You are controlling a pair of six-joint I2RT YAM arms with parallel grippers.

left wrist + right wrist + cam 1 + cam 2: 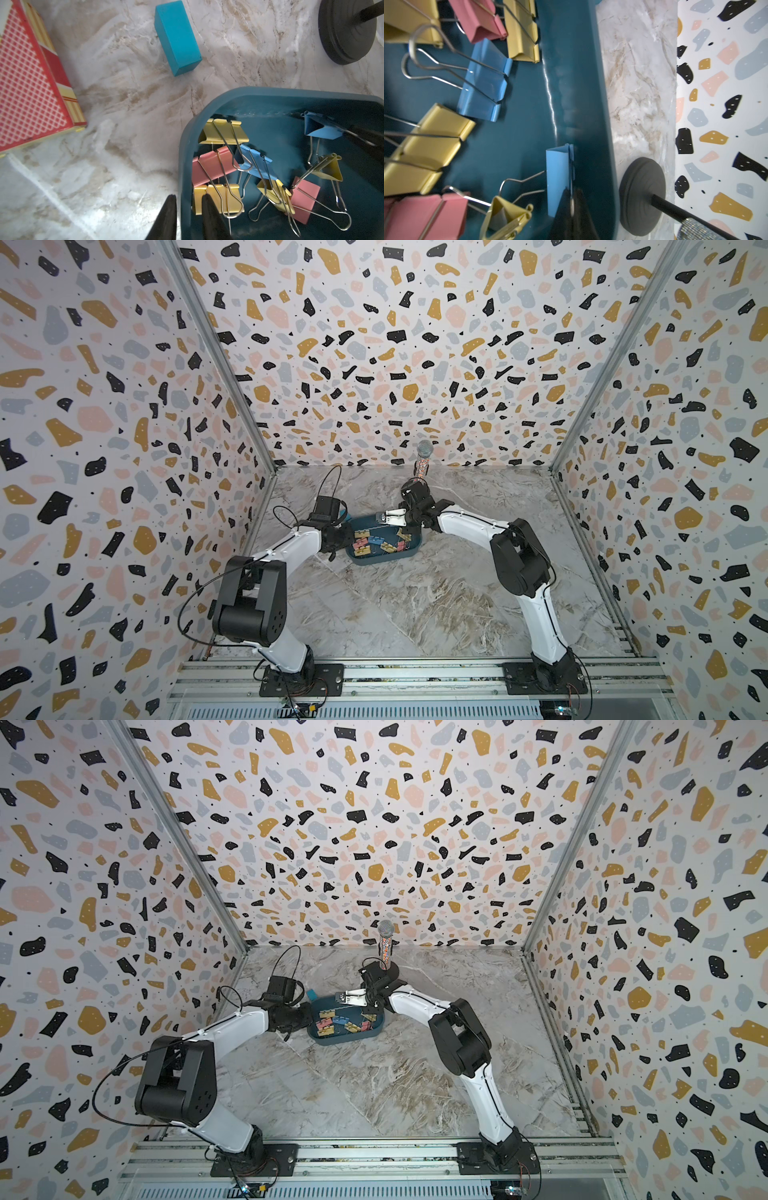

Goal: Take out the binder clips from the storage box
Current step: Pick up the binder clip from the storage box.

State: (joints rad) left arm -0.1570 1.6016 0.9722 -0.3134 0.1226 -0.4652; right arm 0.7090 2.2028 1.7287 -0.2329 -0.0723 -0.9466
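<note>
While the storage box is pinned: the storage box point(374, 562) point(340, 1040) sits mid-table, a little toward 12 o'clock, and no clip lies outside it.
Left gripper: the left gripper point(188, 197) is clamped on the box's 9 o'clock wall point(185, 145), one finger outside, one inside.
Right gripper: the right gripper point(572, 192) is closed narrow on the folded edge of a blue clip point(558, 178) point(322, 128).
Blue clip: it stands against the inner wall point(581, 83) at the box's 12 o'clock side. I cannot tell whether it has left the floor.
Binder clips: the other binder clips point(374, 541), yellow, pink and blue, lie spread across the box from 9 o'clock to 3 o'clock, their wire handles overlapping.
Judged stage: first clip gripped, lift and carry-out to come.
Risk, slip: the hold is on a thin lip only, so the clip may swing or drop as it rises.
Risk, snag: its wire handles reach toward a yellow clip point(506, 218) just beside it and could hook that one and drag it.
Risk, wall: it is so close to the wall that a slanted lift could catch the rim and tug the box against the left hold.
Risk, collision: the microphone stand point(641, 195) point(424, 456) is just beyond the box at 12 o'clock, so a backward swing could knock it.
Drop spot: the bare table point(415, 605) toward 6 o'clock looks safest, since a teal block point(176, 37) lies near the box at 10 o'clock.
</note>
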